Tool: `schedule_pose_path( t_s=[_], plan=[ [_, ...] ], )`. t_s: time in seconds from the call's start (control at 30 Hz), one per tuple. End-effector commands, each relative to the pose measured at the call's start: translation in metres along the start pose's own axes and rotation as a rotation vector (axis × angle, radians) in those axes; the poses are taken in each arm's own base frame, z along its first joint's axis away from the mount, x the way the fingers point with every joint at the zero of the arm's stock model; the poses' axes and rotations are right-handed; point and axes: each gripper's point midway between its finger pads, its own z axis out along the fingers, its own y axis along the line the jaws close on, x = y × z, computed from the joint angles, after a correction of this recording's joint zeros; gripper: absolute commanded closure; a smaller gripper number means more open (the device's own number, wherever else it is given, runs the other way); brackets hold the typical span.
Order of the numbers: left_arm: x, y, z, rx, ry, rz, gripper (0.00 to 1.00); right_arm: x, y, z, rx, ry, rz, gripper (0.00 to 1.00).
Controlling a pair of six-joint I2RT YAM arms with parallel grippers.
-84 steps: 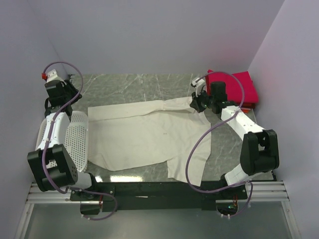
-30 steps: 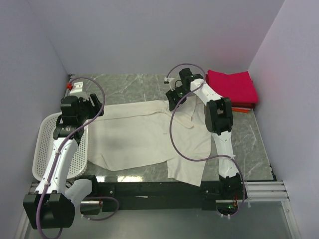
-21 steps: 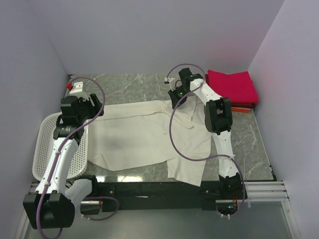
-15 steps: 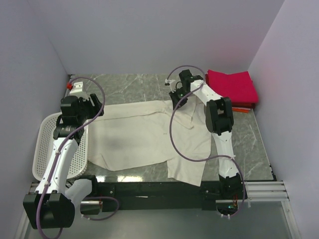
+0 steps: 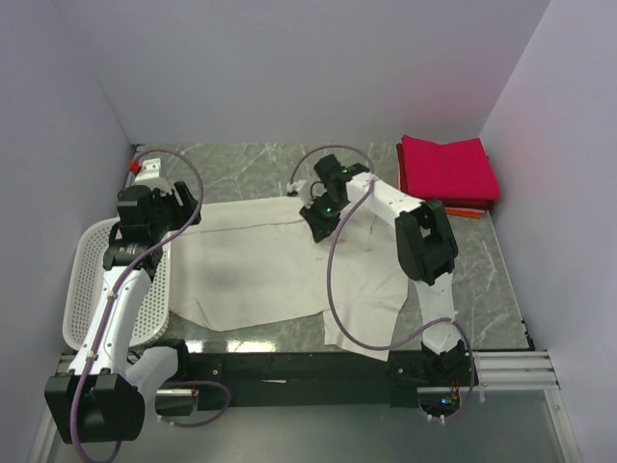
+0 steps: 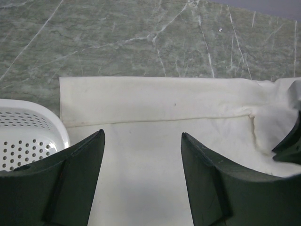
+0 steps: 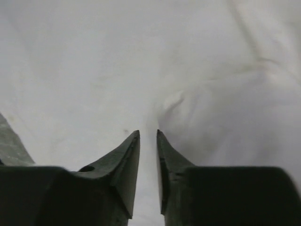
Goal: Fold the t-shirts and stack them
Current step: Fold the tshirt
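Cloth of the cream-white t-shirt [image 5: 260, 270] lies beneath the opening right jaws.

The cream-white t-shirt [image 5: 260, 270] lies unfolded and mostly flat across the middle of the top view. The hem reaches toward the left, the cloth is rumpled near upper centre, and a corner trails to lower right. The crimson-pink t-shirt [image 5: 448, 166] sits folded square at upper right. A thin strip of the orange-red t-shirt [image 5: 465, 211] shows along its lower edge.

A spread shirt [image 5: 260, 275] lies mid-frame on the table [image 5: 241, 162]; basket [image 5: 82, 299] at left, folded shirts [image 5: 448, 169] upper right.
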Motion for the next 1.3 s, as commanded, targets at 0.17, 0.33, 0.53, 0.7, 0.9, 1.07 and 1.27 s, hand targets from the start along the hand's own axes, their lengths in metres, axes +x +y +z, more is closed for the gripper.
schedule_pose_path(
  t_s=[0.17, 0.33, 0.53, 0.7, 0.9, 1.07, 1.27],
  plan=[
    [-0.007, -0.042, 0.011, 0.238, -0.007, 0.006, 0.29, -0.005, 0.021, -0.036, 0.013, -0.034, -0.082, 0.6],
    [-0.019, -0.107, 0.045, 0.406, 0.09, 0.027, 0.29, 0.001, -0.008, -0.102, 0.05, -0.174, -0.05, 0.57],
    [0.006, -0.213, 0.128, 0.626, 0.32, 0.192, 0.31, 0.046, -0.049, -0.146, 0.154, -0.285, -0.01, 0.57],
    [0.064, -0.271, 0.205, 0.64, 0.464, 0.316, 0.31, 0.06, -0.117, -0.148, 0.297, -0.342, 0.346, 0.66],
    [0.099, -0.294, 0.257, 0.65, 0.391, 0.337, 0.31, 0.04, -0.176, -0.14, 0.37, -0.364, 0.559, 0.65],
    [0.123, -0.294, 0.272, 0.669, 0.398, 0.382, 0.32, 0.033, -0.184, -0.135, 0.354, -0.379, 0.576, 0.62],
    [0.143, -0.29, 0.281, 0.675, 0.413, 0.44, 0.32, 0.039, -0.177, -0.129, 0.336, -0.376, 0.565, 0.61]
  ],
)
